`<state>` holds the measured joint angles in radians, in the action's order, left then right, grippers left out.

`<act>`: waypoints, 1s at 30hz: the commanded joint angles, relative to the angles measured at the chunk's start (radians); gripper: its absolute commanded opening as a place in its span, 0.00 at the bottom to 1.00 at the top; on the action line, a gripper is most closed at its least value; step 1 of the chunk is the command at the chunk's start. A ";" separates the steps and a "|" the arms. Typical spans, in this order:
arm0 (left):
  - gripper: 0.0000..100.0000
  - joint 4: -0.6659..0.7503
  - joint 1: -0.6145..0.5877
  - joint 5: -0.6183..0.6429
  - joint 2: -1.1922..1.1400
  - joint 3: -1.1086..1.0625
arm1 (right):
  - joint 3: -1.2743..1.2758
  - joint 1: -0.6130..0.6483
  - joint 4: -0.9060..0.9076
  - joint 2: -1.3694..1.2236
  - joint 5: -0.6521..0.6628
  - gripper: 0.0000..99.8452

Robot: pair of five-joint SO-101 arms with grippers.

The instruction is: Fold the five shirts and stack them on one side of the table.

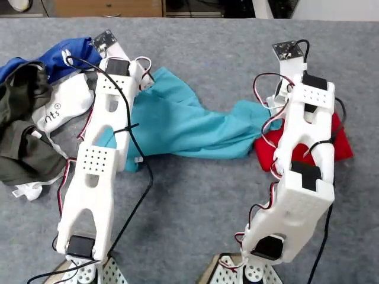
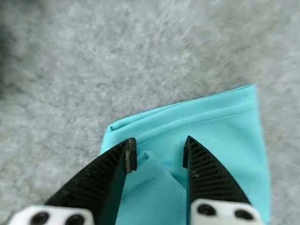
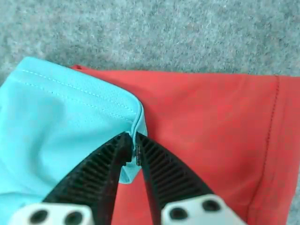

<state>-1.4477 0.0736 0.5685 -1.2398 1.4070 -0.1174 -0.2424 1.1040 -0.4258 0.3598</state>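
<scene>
In the high view the left arm (image 1: 103, 148) and right arm (image 1: 305, 154) cover their own claws, and the right arm hides most of the red shirt (image 1: 267, 152). On the left side of the table (image 1: 195, 201) a blue shirt (image 1: 56, 56), a white shirt (image 1: 65, 103) and a dark olive shirt (image 1: 23, 142) lie heaped together. The frame's edge cuts them off, and how they overlap underneath is hard to make out.

The teal shirt (image 1: 177, 127) lies rumpled across the middle, from under the left arm to the right arm, its right end over the red shirt. The left claw (image 2: 158, 152) has its jaws apart, straddling a raised ridge of teal cloth just inside the stitched hem. The right claw (image 3: 132, 146) is pinched on the teal shirt's hemmed corner, with red cloth beneath.
</scene>
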 commanded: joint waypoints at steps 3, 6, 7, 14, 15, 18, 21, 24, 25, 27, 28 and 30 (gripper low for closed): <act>0.09 -0.008 0.006 0.008 0.007 0.057 | -0.001 0.002 -0.018 0.004 -0.011 0.01; 0.09 -0.008 0.008 0.008 0.008 0.057 | -0.001 0.002 -0.018 0.004 -0.011 0.01; 0.09 -0.012 0.009 0.008 0.008 0.057 | -0.001 0.002 -0.018 0.004 -0.011 0.01; 0.09 -0.041 0.012 0.009 0.010 0.066 | -0.001 0.002 -0.020 0.004 -0.011 0.01; 0.09 -0.041 0.014 0.009 0.010 0.066 | -0.001 0.002 -0.020 0.004 -0.011 0.01; 0.09 -0.044 0.015 0.009 0.010 0.066 | 0.004 0.002 -0.038 0.004 -0.011 0.01; 0.10 -0.101 0.014 0.006 0.028 0.101 | 0.004 0.002 -0.040 0.004 -0.011 0.01; 0.15 -0.181 0.015 0.005 0.048 0.149 | 0.004 0.002 -0.040 0.004 -0.011 0.01; 0.16 -0.204 0.015 0.005 0.053 0.166 | 0.004 0.002 -0.040 0.004 -0.011 0.01; 0.17 -0.232 0.018 0.005 0.054 0.203 | 0.004 0.002 -0.040 0.004 -0.011 0.01; 0.17 -0.241 0.018 0.005 0.050 0.216 | 0.004 0.002 -0.040 0.004 -0.011 0.01; 0.17 -0.252 0.020 0.006 0.050 0.224 | 0.004 0.002 -0.040 0.004 -0.011 0.01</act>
<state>-1.6778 0.0783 0.5685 -1.2520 1.5696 -0.1128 -0.2424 1.0825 -0.4258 0.3598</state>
